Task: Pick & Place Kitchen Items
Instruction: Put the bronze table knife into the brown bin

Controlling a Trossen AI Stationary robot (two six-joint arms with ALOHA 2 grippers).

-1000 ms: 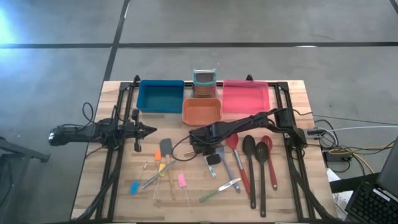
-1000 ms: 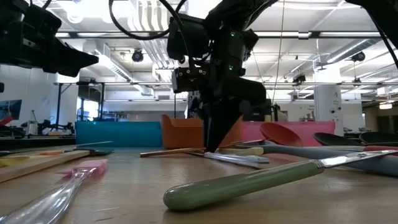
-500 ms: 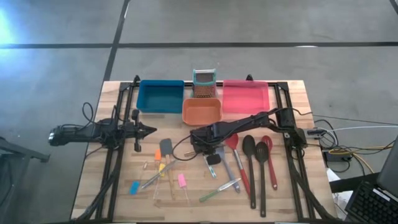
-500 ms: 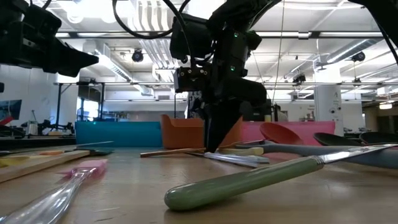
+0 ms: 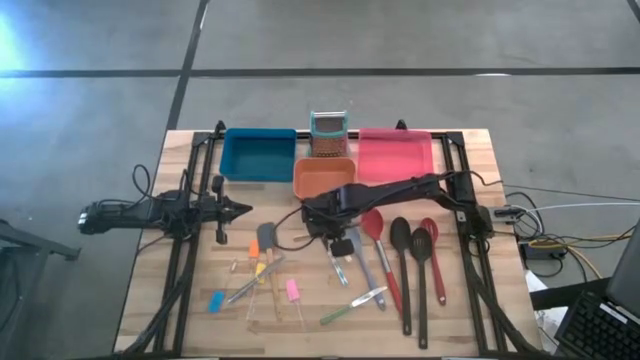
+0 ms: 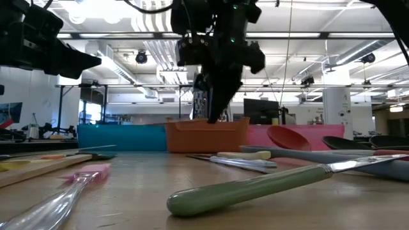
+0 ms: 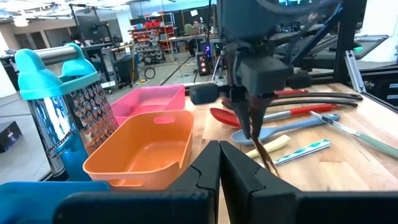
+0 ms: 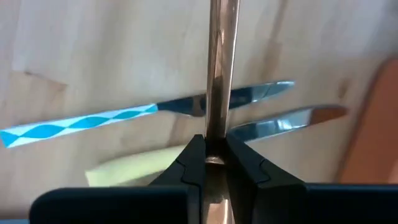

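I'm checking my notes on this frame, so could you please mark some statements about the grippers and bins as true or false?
1. The right gripper is shut on a slim copper-coloured utensil. True.
2. That utensil rests flat on the table. False: it hangs lifted above the wood.
3. The orange bin sits between the blue bin and the pink bin. True.
4. The left gripper holds a red spoon. False: it is shut and empty, parked at the table's left.
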